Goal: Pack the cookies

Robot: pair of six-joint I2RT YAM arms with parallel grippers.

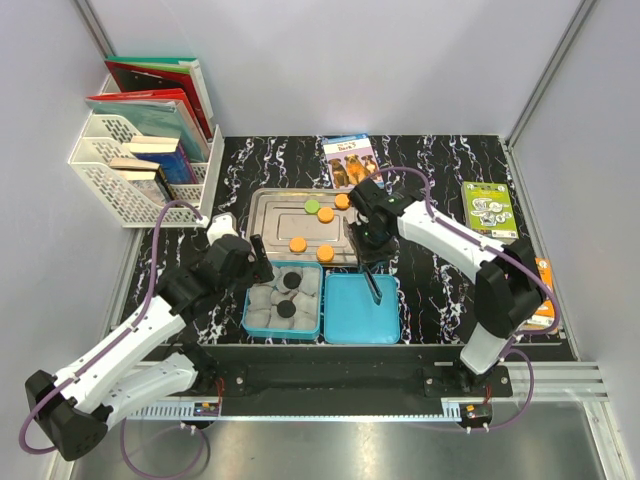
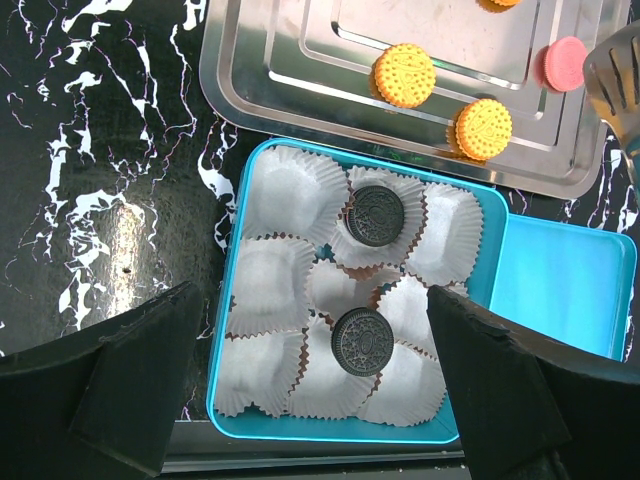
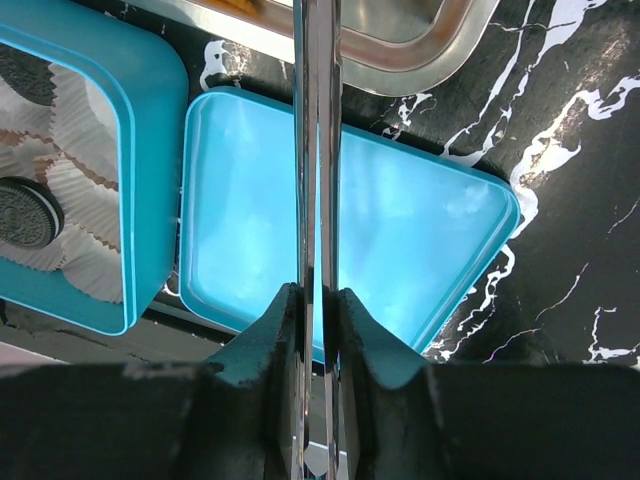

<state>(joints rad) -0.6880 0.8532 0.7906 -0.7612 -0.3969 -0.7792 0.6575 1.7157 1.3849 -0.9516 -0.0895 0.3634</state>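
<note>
Several orange cookies [image 1: 298, 244] and one green cookie [image 1: 312, 207] lie on a steel tray [image 1: 272, 214]. Two black cookies [image 1: 293, 279] sit in white paper cups inside a teal box [image 1: 247, 312]. In the left wrist view the black cookies [image 2: 361, 341], two orange ones [image 2: 404, 75] and a pink one [image 2: 566, 63] show. My left gripper [image 2: 310, 400] is open and empty by the box's back left corner. My right gripper [image 3: 318, 310] is shut on metal tongs [image 3: 318, 150], held over the teal lid [image 3: 420, 230]. The tongs' tip [image 2: 618, 85] hangs by the pink cookie.
The teal lid [image 1: 362, 308] lies right of the box. A white rack of books [image 1: 140, 160] stands at the back left. A booklet [image 1: 350, 160] lies behind the tray, and a green card [image 1: 489, 208] and an orange packet [image 1: 546, 295] lie at the right.
</note>
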